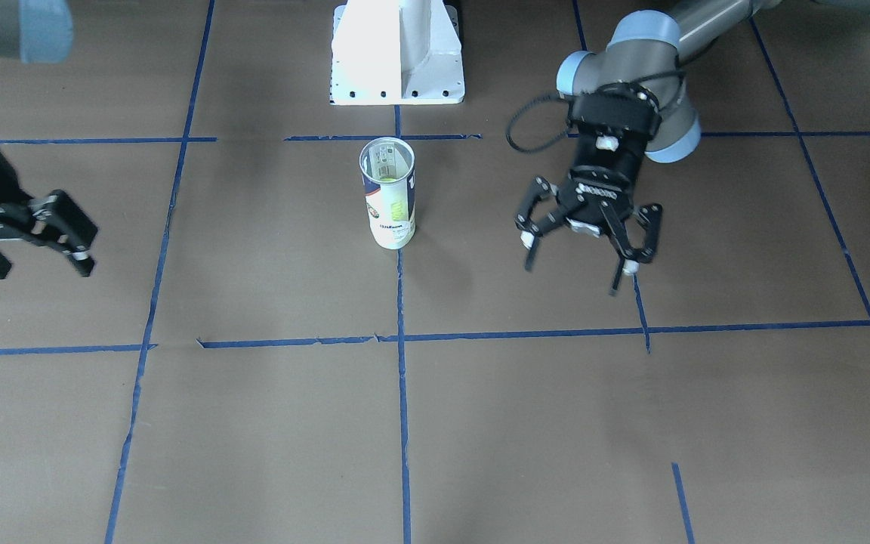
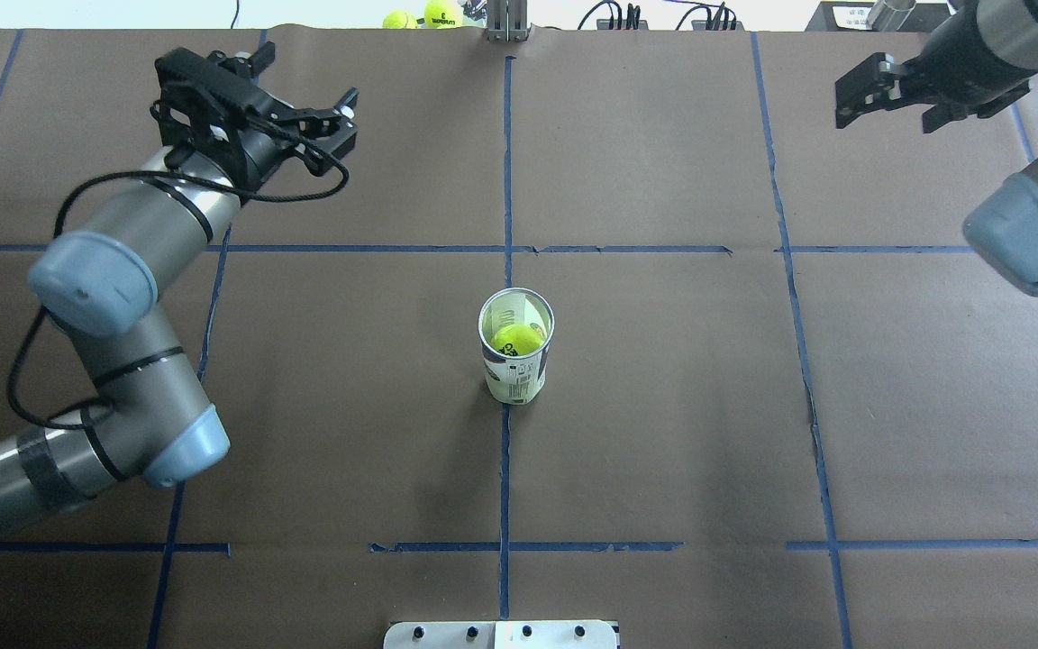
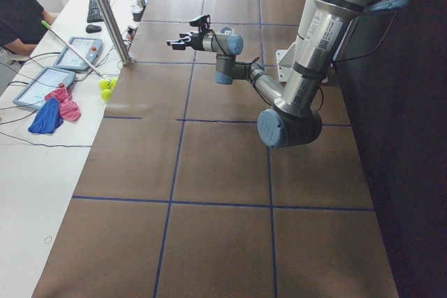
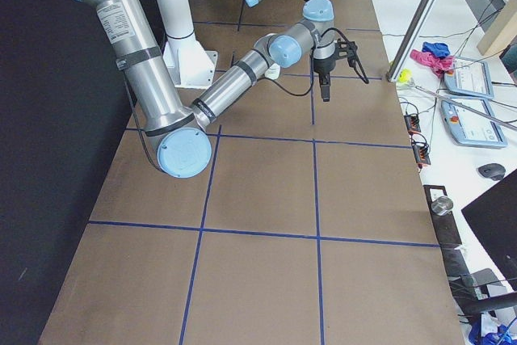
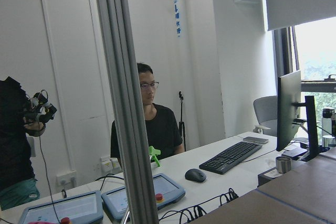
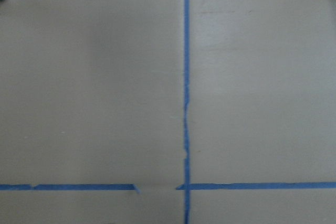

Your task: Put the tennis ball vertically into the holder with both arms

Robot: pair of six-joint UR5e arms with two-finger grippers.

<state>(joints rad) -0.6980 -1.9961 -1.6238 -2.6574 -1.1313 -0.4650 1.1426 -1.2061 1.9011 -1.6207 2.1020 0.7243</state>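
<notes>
So, as far as we could tell, the insertion itself looked done. The tennis ball [image 2: 517,341] sat down inside the holder [image 2: 516,365], which stood upright and mouth-up on the table [image 1: 254,423], right on the middle blue tape line [image 1: 402,393]. In the front view a yellow-green patch showed on the printed wall. We guessed the ball was well down in the tube, but we couldn't say it was touching the bottom.

Both arms were well apart from the holder. The left gripper [image 1: 578,264] hung over the table off to one side, jaws spread wide with nothing between them. The right gripper [image 1: 38,264] was out at the opposite side, jaws also released and empty. Neither wrist camera caught the holder. The right one only saw bare table and tape, and the left one looked out into the room.

Our read was that this was the wrap-up step, not the placing. We figured the next move didn't call for much: steer both arms clear of the holder so nothing tips it, then park them. The only thing worth checking was whether the ball was fully seated.
</notes>
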